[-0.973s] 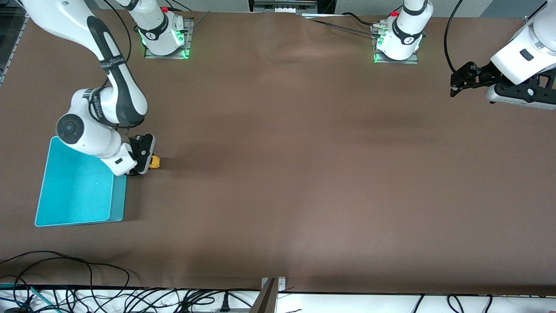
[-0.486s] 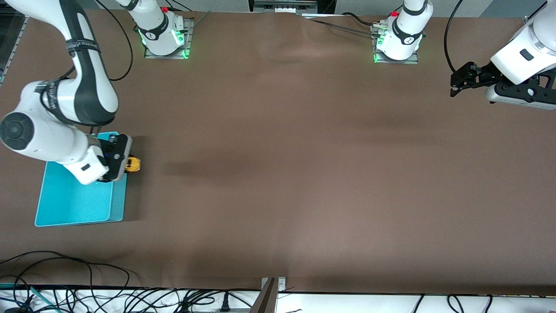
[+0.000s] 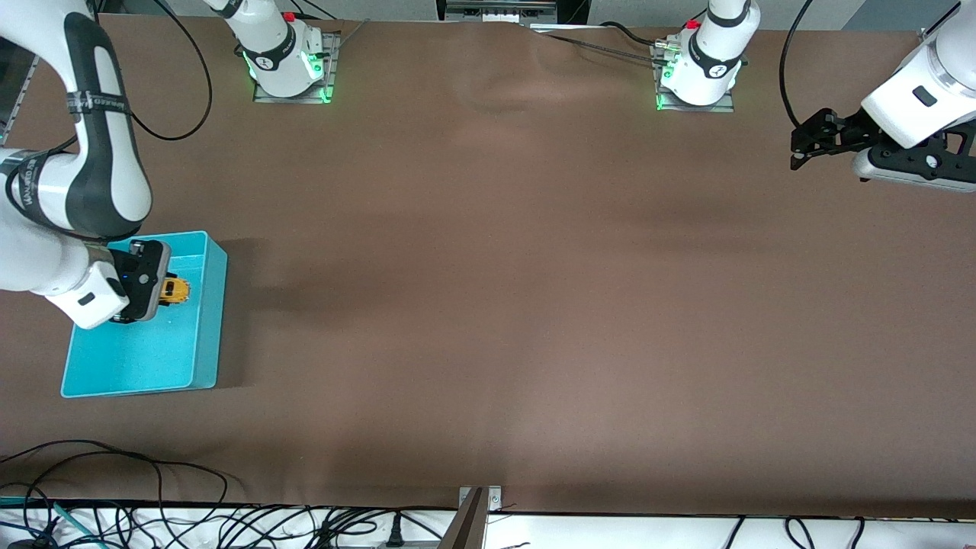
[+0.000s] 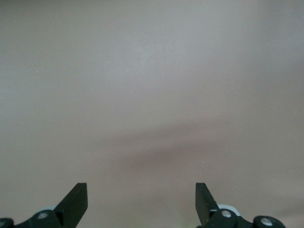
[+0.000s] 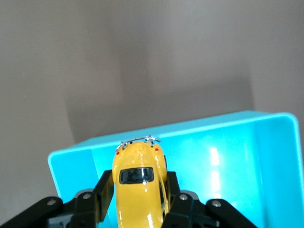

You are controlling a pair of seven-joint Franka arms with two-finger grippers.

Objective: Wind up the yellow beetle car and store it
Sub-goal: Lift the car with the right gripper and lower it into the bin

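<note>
The yellow beetle car [image 3: 176, 290] is held in my right gripper [image 3: 169, 292], which is shut on its sides over the turquoise bin [image 3: 206, 366] at the right arm's end of the table. In the right wrist view the car [image 5: 138, 185] shows between the black fingers [image 5: 103, 190], above the bin's inside [image 5: 228, 161]. My left gripper [image 3: 801, 151] hangs open and empty above the table at the left arm's end, where the arm waits. The left wrist view shows only its two fingertips [image 4: 76, 199] over bare brown table.
The brown table surface [image 3: 496, 290] stretches between the two arms. Both arm bases [image 3: 286, 57] stand along the edge farthest from the front camera. Cables [image 3: 114, 496] lie along the nearest edge.
My right gripper has carried the yellow car from the table beside the bin, toward the right arm's end, to over the bin's inside. The left arm has not moved.
</note>
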